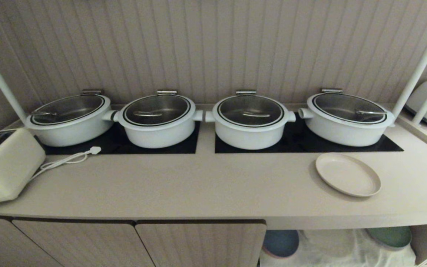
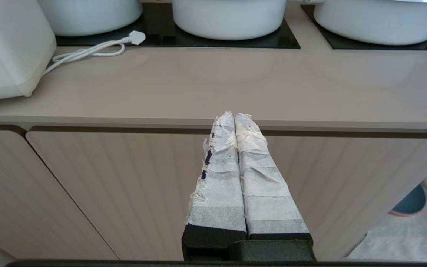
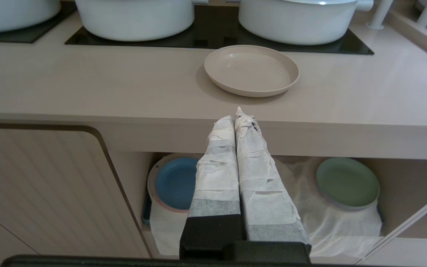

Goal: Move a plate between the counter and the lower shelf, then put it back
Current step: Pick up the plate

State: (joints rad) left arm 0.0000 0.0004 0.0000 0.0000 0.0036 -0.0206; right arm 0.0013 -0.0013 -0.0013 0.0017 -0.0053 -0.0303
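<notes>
The round cream-beige plate [image 1: 348, 174] sits flat on the smooth beige tabletop [image 1: 198, 181], just in front of the right black hob panel [image 1: 302, 142]. Left gripper [image 2: 234, 115] hangs before the ribbed cabinet doors [image 2: 124, 185], jaws clenched, empty. Right gripper [image 3: 234, 118], jaws clenched too, hovers ahead of the lower shelf [image 3: 310, 207]. No readable writing anywhere.

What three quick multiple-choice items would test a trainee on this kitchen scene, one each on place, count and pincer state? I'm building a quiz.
1. Where is the plate?
A. on the counter
B. on the lower shelf
C. inside a pot

2. How many white pots stand on the hobs?
A. two
B. three
C. four

3. The right pincer is:
A. gripping the plate
B. shut, holding nothing
C. wide open

Key: A, it lies before the hob; C, the head view shows four; B, its fingers touch short of the plate.
</notes>
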